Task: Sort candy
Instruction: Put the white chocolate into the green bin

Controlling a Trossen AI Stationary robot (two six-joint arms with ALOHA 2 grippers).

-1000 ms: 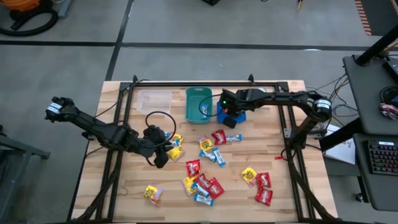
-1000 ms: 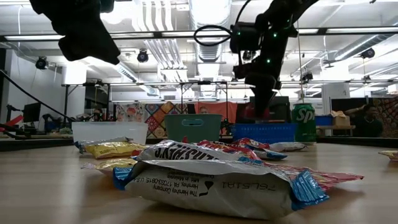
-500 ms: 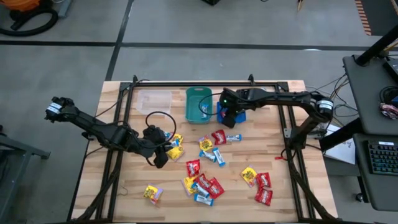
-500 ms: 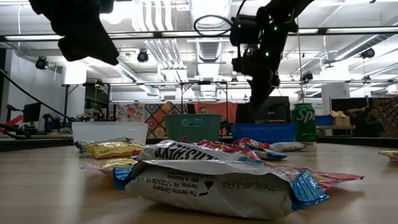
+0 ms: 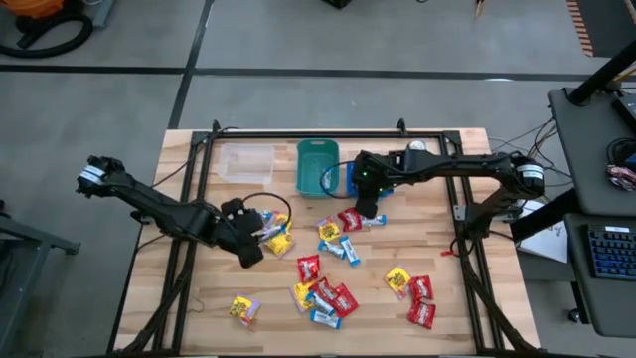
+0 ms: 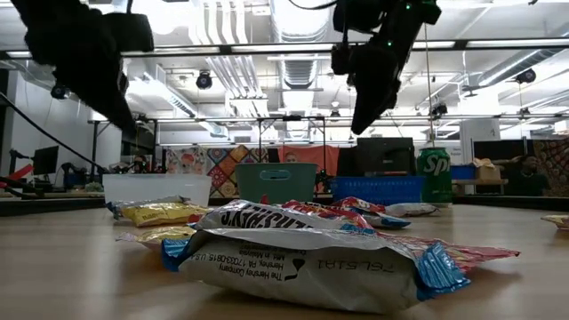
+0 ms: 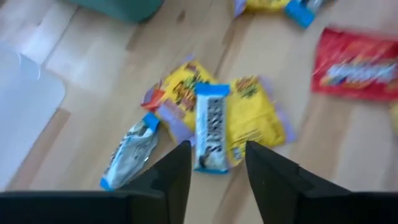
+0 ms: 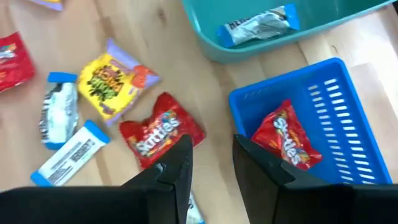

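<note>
The left gripper [image 7: 214, 171] is held above a blue-white candy [image 7: 210, 135] lying on yellow candies [image 7: 252, 118], fingers spread, nothing gripped. More candy [image 5: 328, 293] is scattered on the bench [image 5: 467, 298]. The right gripper [image 8: 210, 163], fingers apart and empty, hovers beside the blue bin [image 8: 336, 106], where one red candy [image 8: 287, 142] lies.

In the left wrist view a red candy [image 7: 359, 64] at 2 o'clock is motion-blurred, its print unreadable, the clear bin [image 7: 25, 99] at 9 o'clock is cut by the edge, and the green bin [image 7: 121, 7] at 11 o'clock shows only a corner.
</note>
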